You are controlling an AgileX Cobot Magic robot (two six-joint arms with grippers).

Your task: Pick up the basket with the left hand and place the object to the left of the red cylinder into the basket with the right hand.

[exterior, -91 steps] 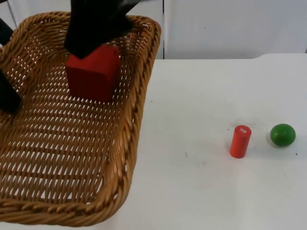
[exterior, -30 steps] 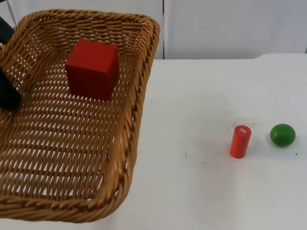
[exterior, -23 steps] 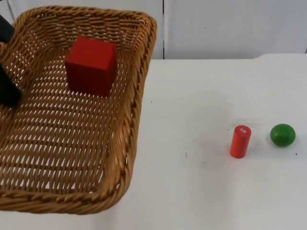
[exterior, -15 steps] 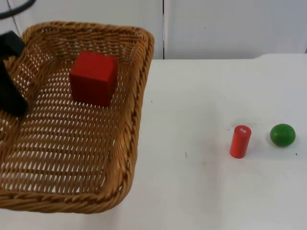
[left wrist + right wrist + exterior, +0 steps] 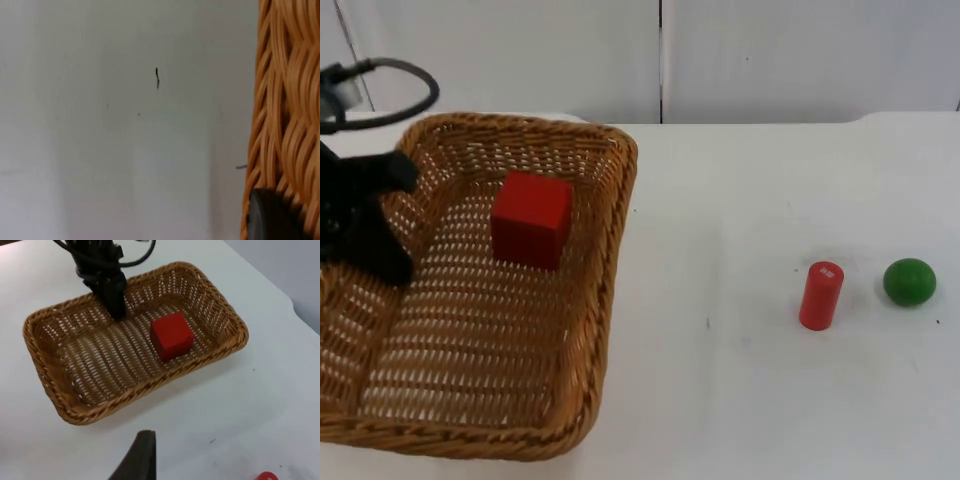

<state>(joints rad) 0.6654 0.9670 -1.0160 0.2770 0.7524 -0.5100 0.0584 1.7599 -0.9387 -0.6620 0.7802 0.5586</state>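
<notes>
Your basket (image 5: 480,300) sits at the table's (image 5: 740,400) nine o'clock side, the red block (image 5: 530,218) inside it toward the twelve o'clock wall. The left gripper (image 5: 368,240) is clamped on the basket's nine o'clock rim, one finger inside the weave. From the left wrist you see wicker rim (image 5: 285,115) beside bare table. The red cylinder (image 5: 820,295) stands upright at three o'clock, well apart from the basket, a green ball (image 5: 909,281) just beyond it. The right gripper (image 5: 137,457) hangs above the table near the basket; you cannot tell whether its fingers are apart.

The basket (image 5: 590,300) is rough woven wicker; the red cube (image 5: 530,218) looks matt, the white bench (image 5: 750,180) smooth, faintly scuffed.
</notes>
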